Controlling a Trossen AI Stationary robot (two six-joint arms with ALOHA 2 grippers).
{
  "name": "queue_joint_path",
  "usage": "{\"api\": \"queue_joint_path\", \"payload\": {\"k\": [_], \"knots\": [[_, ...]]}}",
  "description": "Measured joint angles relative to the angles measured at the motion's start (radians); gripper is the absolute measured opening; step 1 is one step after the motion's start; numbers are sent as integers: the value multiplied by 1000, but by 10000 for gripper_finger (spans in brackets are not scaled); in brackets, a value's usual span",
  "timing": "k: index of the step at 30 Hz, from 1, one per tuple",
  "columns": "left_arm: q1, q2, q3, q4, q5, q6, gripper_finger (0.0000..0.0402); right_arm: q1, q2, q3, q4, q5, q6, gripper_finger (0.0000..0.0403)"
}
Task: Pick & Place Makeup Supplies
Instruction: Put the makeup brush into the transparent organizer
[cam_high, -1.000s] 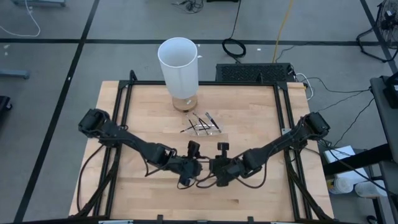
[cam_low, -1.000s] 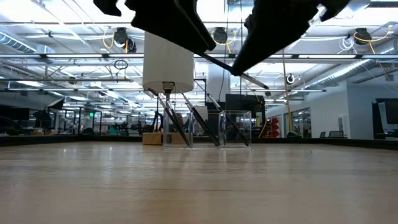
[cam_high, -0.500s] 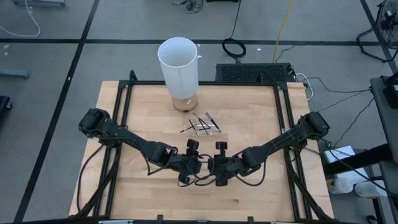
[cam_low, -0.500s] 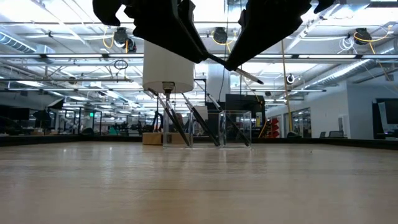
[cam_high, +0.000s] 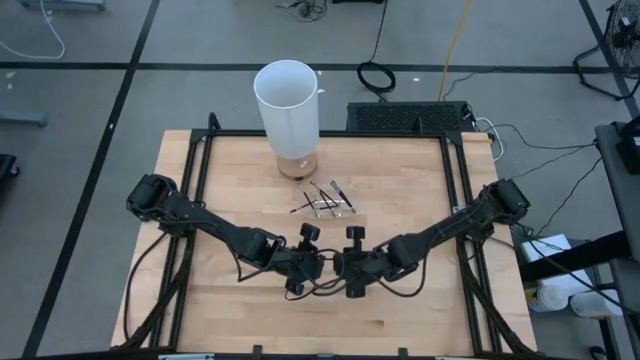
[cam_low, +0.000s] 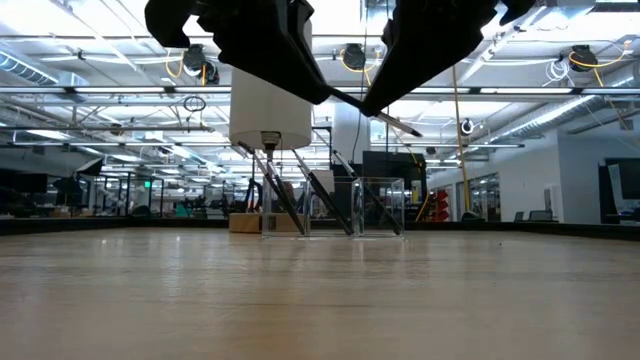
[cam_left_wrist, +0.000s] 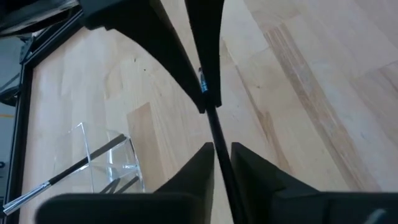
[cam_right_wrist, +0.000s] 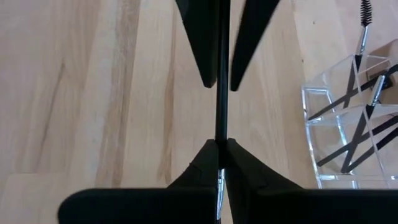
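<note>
Wooden boards made up our table (cam_high: 400, 180), with grey floor all around it. We had both arms reaching in low, and our two grippers met nose to nose near the middle of the table.

Our left gripper (cam_left_wrist: 221, 163) had its fingers (cam_left_wrist: 193, 171) still slightly open around one thin dark stick (cam_left_wrist: 214, 134). Our right gripper (cam_right_wrist: 220, 155) had its fingers (cam_right_wrist: 202, 163) pinched tight on the same stick (cam_right_wrist: 220, 93), at its other end. So the stick ran straight between the two grippers, up off the wood.

From table height we saw the stick (cam_low: 375, 112) poke out at a slant, with a pale tip.

The other sticks (cam_high: 325, 200) sat in a small clear tray (cam_right_wrist: 348, 143) past the grippers, leaning and crossing each other. One had a little bristle head (cam_right_wrist: 364, 11). Just behind the tray stood a tall white cylinder (cam_high: 288, 105).

Compared with a second before, our two grippers had stayed about the same distance apart, and the left one sat a little lower in the view from table height. The tray and cylinder had not moved.

We could not read any words or labels.
</note>
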Motion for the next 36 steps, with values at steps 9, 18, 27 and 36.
{"api": "queue_joint_path", "payload": {"k": [9, 18, 27, 36], "knots": [[0, 0, 0, -5, -1, 0, 14, -20, 0, 0, -1, -48, 3, 0], [0, -1, 0, -29, -2, 23, 13, -23, 0, 0, 1, -47, 1, 0], [0, -1, 0, -37, -2, 19, 12, -25, 0, 0, 1, -47, -34, 19], [-3, -1, -2, -69, -28, 2, 12, -24, 0, -1, 8, -23, -35, 86]]}}
